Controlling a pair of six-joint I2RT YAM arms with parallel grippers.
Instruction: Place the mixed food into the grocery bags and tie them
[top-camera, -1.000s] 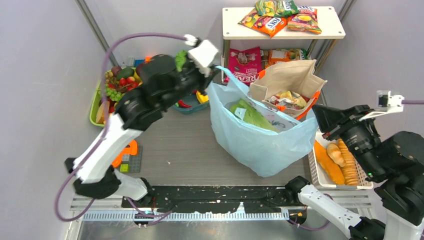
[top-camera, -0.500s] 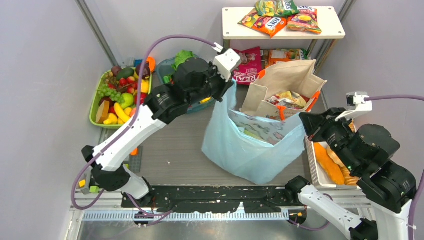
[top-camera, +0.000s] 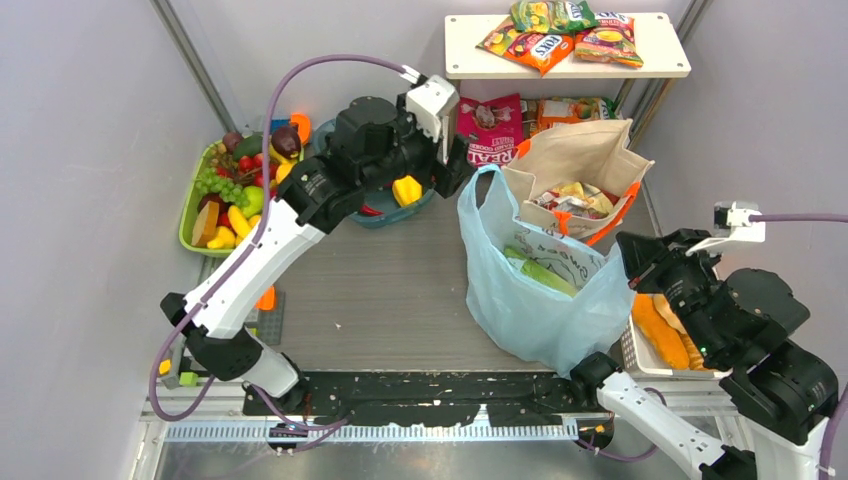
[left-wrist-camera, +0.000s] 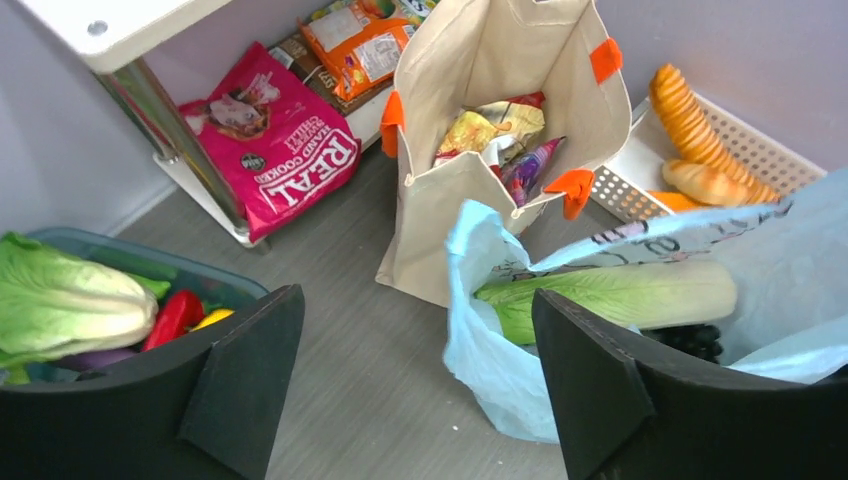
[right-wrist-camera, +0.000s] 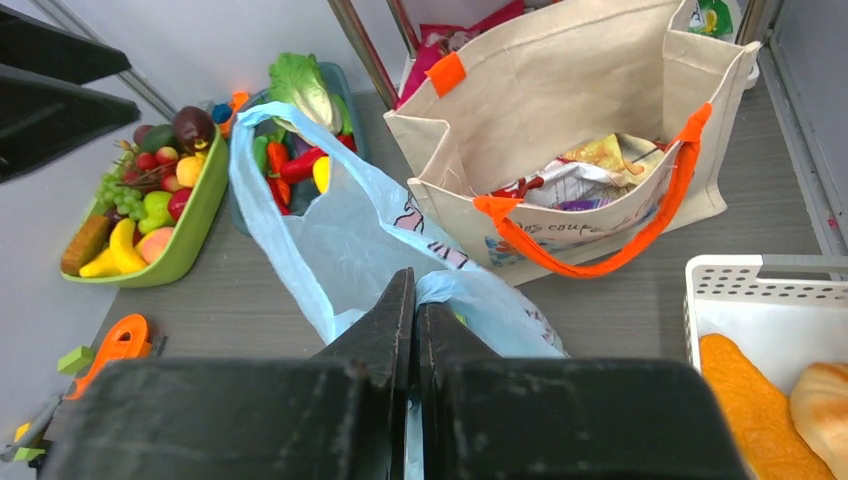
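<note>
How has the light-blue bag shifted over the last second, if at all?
Yes: the light-blue plastic bag has drawn in rightward, away from the teal vegetable tub, toward the canvas tote.

The top external camera is fixed above and behind the arm bases, facing steeply down over the whole counter (top-camera: 380, 290). The left wrist camera looks forward between the fingers of the left hand (left-wrist-camera: 412, 310), from close above, toward the shelf (left-wrist-camera: 110, 25). The right wrist camera looks along the right hand (right-wrist-camera: 414, 290), closer still. All three views share the canvas tote (left-wrist-camera: 450, 200) and blue plastic bag (right-wrist-camera: 350, 240).
</note>
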